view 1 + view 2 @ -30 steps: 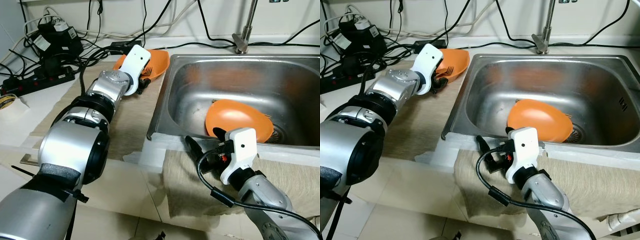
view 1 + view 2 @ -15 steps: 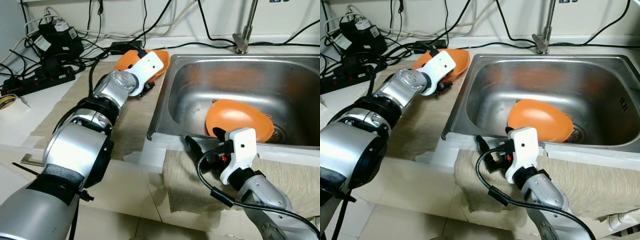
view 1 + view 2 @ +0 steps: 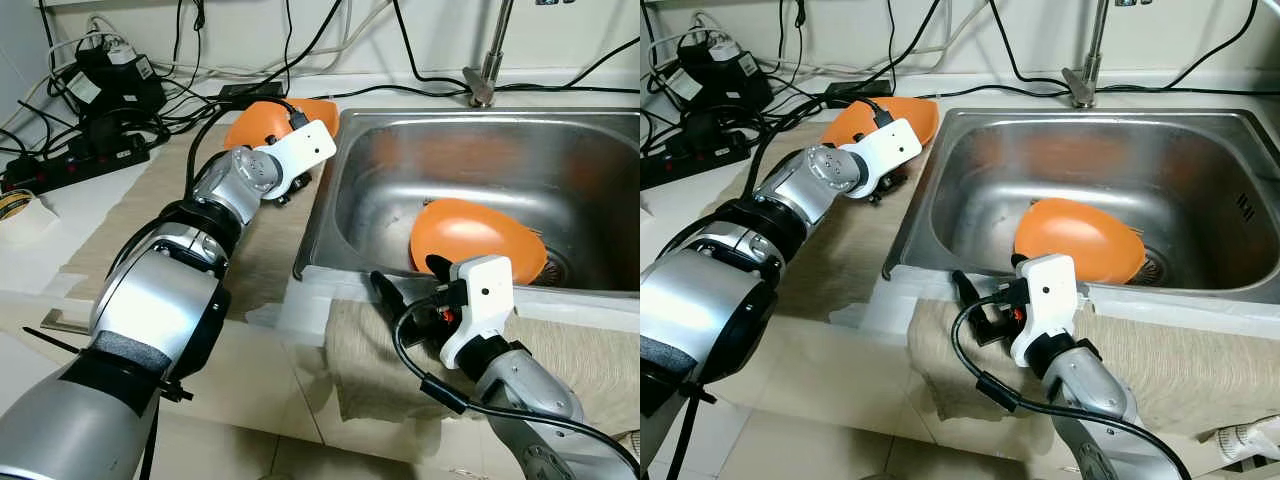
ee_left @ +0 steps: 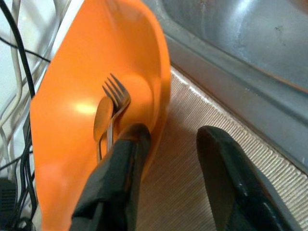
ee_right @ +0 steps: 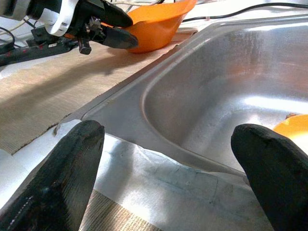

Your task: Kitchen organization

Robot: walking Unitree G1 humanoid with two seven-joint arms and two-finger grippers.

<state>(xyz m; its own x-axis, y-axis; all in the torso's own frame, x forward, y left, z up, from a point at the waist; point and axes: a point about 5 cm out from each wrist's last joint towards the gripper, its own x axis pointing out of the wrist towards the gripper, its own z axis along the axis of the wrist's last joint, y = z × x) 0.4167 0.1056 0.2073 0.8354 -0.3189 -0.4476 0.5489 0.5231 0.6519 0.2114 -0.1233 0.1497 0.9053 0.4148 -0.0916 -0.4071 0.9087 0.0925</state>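
At the back of the counter, just beside the left rim of the stainless steel sink [image 3: 330, 215], the left gripper [image 4: 168, 159] has rolled over since a second ago: its white wrist housing, which stood upright against the shallow orange plastic bowl [image 3: 262, 122], now lies turned toward the sink, and the arm has drawn slightly back along the beige woven mat [image 3: 250, 250]. Its two black fingers stand well apart and hold nothing. One finger [image 4: 122, 163] lies against the bowl's near rim, the other over the mat, so the rim sits between them. Inside that bowl rest a metal fork [image 4: 115, 103] and a metal spoon [image 4: 101, 120], side by side. My reading is that the wrist turn lines the fingers up to pinch the rim; the grasp is not yet made.

A second orange plastic bowl [image 3: 478, 238] lies tilted in the sink basin near the drain. The right gripper [image 5: 163, 159] hovers over the towel-covered front edge of the counter, spread wide and empty, unchanged from a second ago.
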